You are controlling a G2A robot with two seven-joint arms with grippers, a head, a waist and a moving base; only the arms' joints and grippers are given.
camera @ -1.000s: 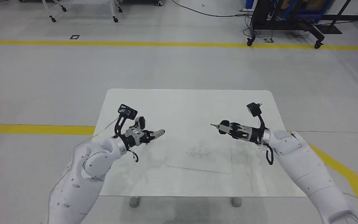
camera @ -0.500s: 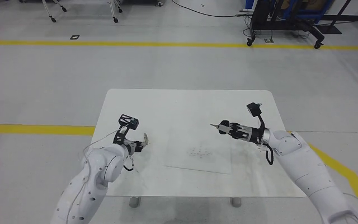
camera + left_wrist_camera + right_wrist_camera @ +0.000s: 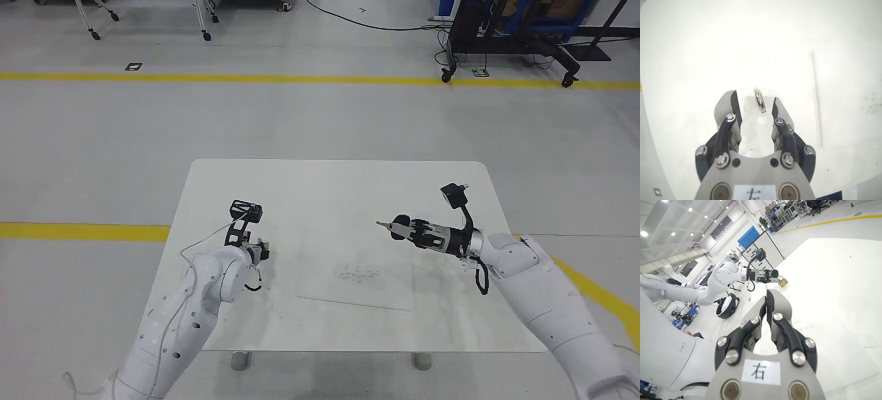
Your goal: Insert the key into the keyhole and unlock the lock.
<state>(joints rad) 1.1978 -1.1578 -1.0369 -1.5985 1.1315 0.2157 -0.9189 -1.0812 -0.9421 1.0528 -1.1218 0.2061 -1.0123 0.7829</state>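
Left gripper (image 3: pixel 754 95): released, fingers spread, nothing gripped; the pads stand either side of the lock (image 3: pixel 759 102) with a gap on each side. Change: a second ago this gripper lay level, aimed at the middle of the table (image 3: pixel 330 185). The arm has since folded in and the wrist now points down at the tabletop, bringing the lock between the fingers. Reading: an approach to grasp the lock, not yet closed; the lock probably needs holding before any insertion. Lock: small brass padlock on the left part of the table, tilted, chrome shackle toward the left gripper. Right gripper (image 3: pixel 767 293): clenched, a thin metal sliver taken for the key (image 3: pixel 381 224) showing past its tips. It is held off the table over the right half, aimed toward the lock and well apart from it, with its position unchanged across the last second. Hard to make out: the keyhole faces away in both wrist views. Most of the key is buried between the pads, so its orientation cannot be told. From above, the left wrist covers the lock.
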